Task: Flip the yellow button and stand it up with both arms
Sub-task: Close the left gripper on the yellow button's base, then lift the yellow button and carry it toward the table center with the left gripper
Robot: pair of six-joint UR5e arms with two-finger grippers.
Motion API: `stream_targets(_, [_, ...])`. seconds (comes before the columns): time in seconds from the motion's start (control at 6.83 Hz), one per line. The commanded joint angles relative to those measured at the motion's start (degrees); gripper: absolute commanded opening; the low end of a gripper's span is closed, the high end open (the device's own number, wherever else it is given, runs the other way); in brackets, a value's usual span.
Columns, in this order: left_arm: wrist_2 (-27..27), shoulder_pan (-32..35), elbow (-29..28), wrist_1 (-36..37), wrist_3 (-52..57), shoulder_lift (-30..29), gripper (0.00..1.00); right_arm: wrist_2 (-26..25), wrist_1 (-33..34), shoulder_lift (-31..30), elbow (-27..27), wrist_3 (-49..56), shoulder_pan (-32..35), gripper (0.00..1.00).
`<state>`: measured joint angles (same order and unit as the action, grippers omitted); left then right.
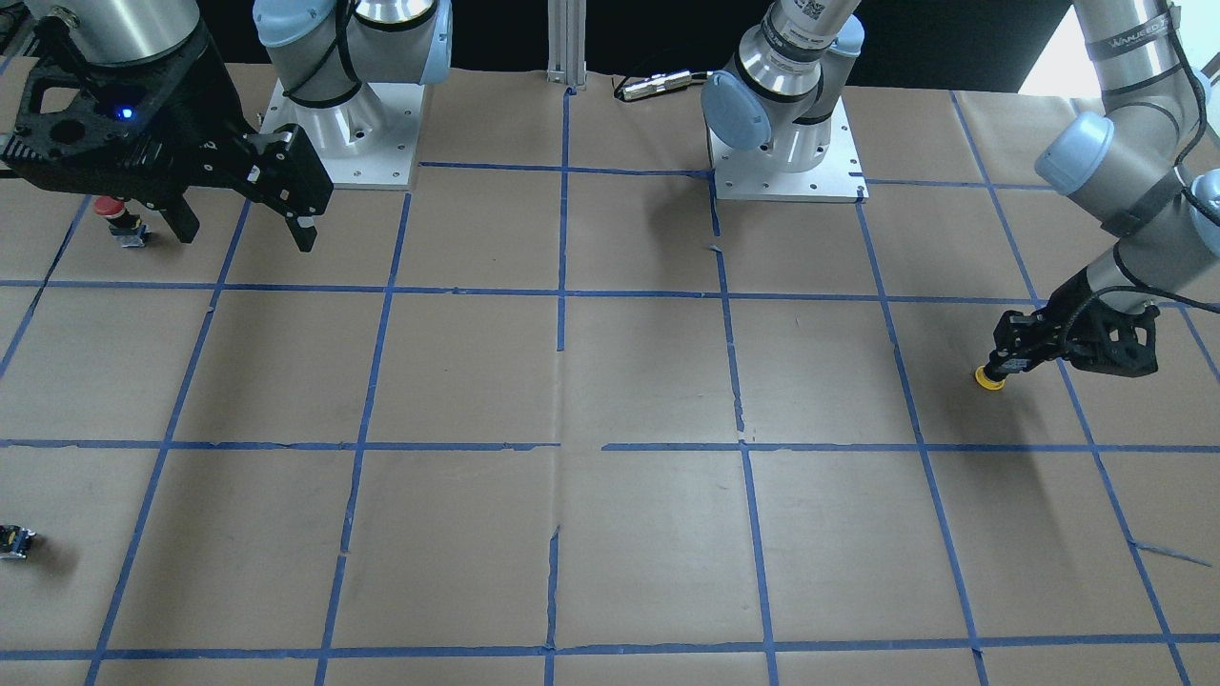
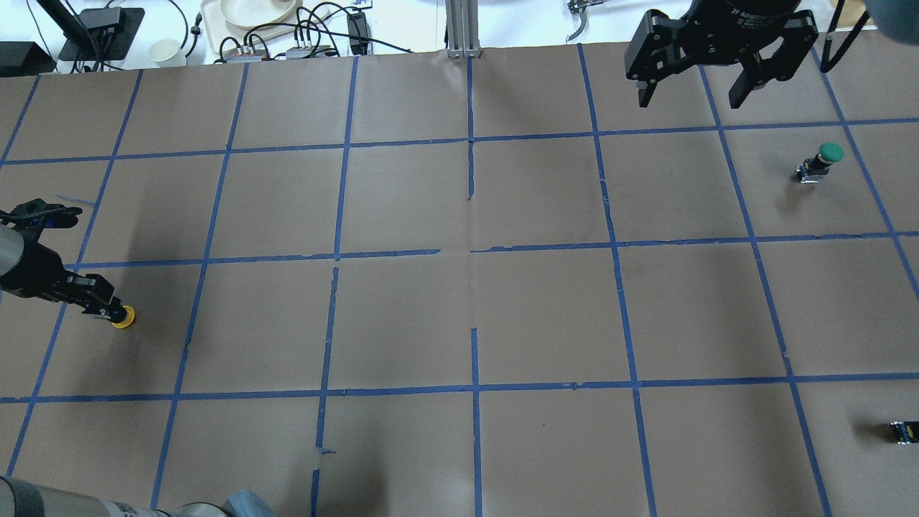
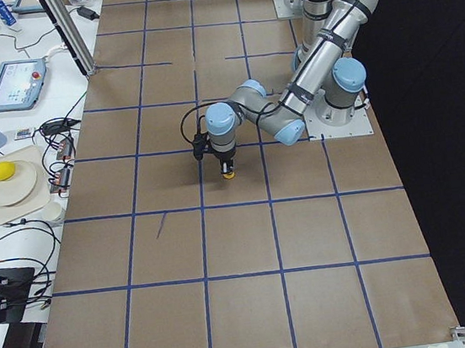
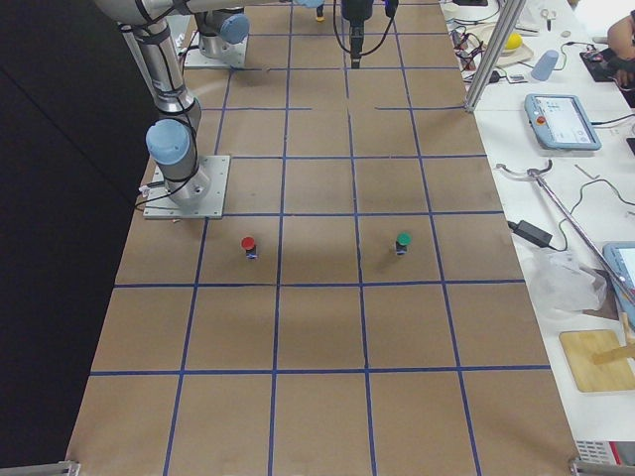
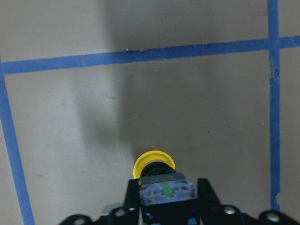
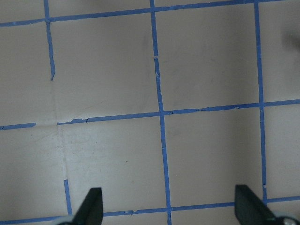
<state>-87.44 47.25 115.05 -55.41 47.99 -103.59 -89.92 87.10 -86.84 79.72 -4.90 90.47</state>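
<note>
The yellow button [image 5: 153,162] is held between the fingers of my left gripper [image 5: 168,187], which is shut on its black-and-grey body. The yellow cap points down at the paper-covered table, and I cannot tell whether it touches. The button also shows in the overhead view [image 2: 123,317], the front view [image 1: 988,379] and the left side view [image 3: 229,174]. The left gripper [image 2: 108,309] [image 1: 1003,366] is low at the table's left end. My right gripper [image 2: 691,97] [image 1: 243,229] [image 6: 169,208] is open, empty and high over the far right squares.
A red-capped button [image 1: 119,217] [image 4: 248,244] stands below the right gripper. A green-capped button [image 2: 822,159] [image 4: 403,241] stands nearby. Blue tape lines grid the brown paper.
</note>
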Motion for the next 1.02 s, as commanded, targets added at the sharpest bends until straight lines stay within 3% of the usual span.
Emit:
stream_targets(0.0, [-0.7,0.74,-0.79,-6.33,0.34,1.71,0.21,0.01,0.0,0.0,0.0,-0.02,-0.03,1.0])
stream_targets(0.15, [0.16,1.7,-4.36,-16.82,0.0,4.86,0.21,0.18,0.09,0.09,0.0,0.07,-0.03,1.0])
stream_targets(0.44, [12.59,7.4,-10.53,-31.98,-1.49,6.9,0.21,0.18,0.09,0.09,0.0,0.07,-0.21,1.0])
stream_targets(0.88, [30.87,17.4,-11.17,-44.49,-1.49,12.87,0.21,0.35,0.09,0.09,0.0,0.16,-0.38,0.99])
